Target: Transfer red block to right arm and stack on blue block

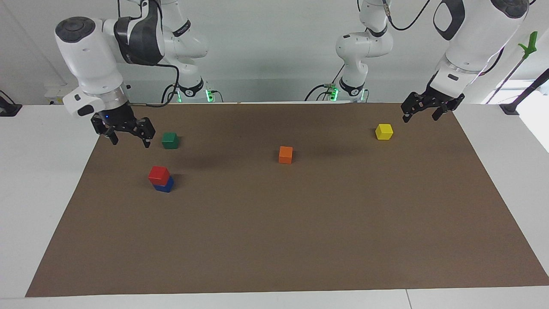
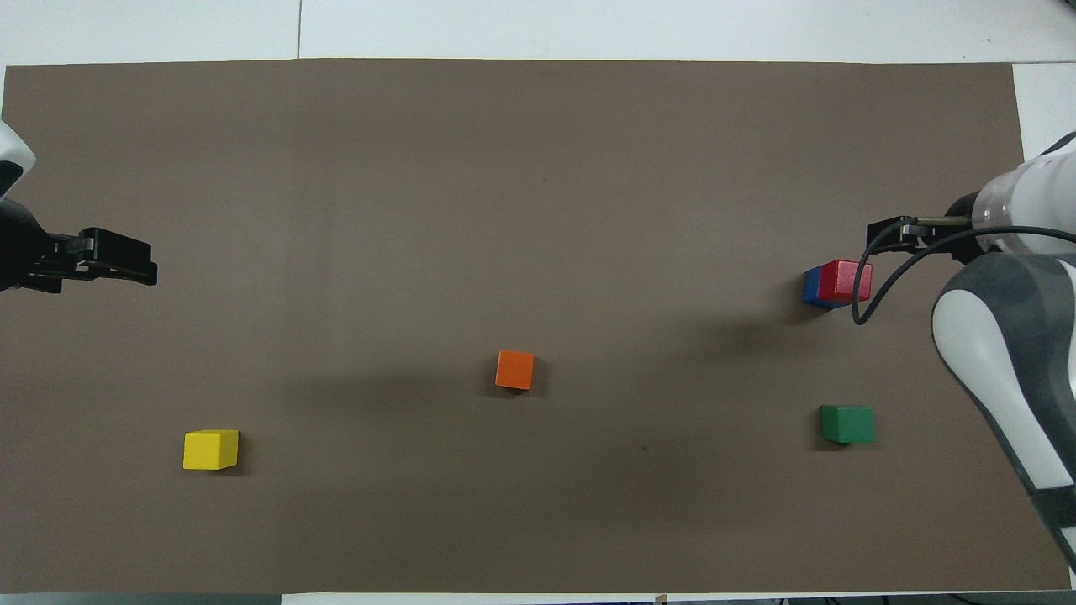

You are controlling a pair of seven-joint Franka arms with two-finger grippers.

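The red block (image 1: 159, 174) (image 2: 845, 280) sits on top of the blue block (image 1: 165, 186) (image 2: 812, 287), slightly offset, toward the right arm's end of the brown mat. My right gripper (image 1: 131, 139) (image 2: 895, 234) hangs open and holds nothing, above the mat's edge beside the stack and clear of it. My left gripper (image 1: 421, 116) (image 2: 150, 265) is open too, with nothing in it. It hovers over the mat's edge at the left arm's end, near the yellow cube.
A green cube (image 1: 170, 140) (image 2: 846, 423) lies nearer to the robots than the stack. An orange cube (image 1: 285, 154) (image 2: 514, 370) sits mid-mat. A yellow cube (image 1: 384, 131) (image 2: 211, 449) lies toward the left arm's end. The brown mat (image 1: 300, 240) is ringed by white table.
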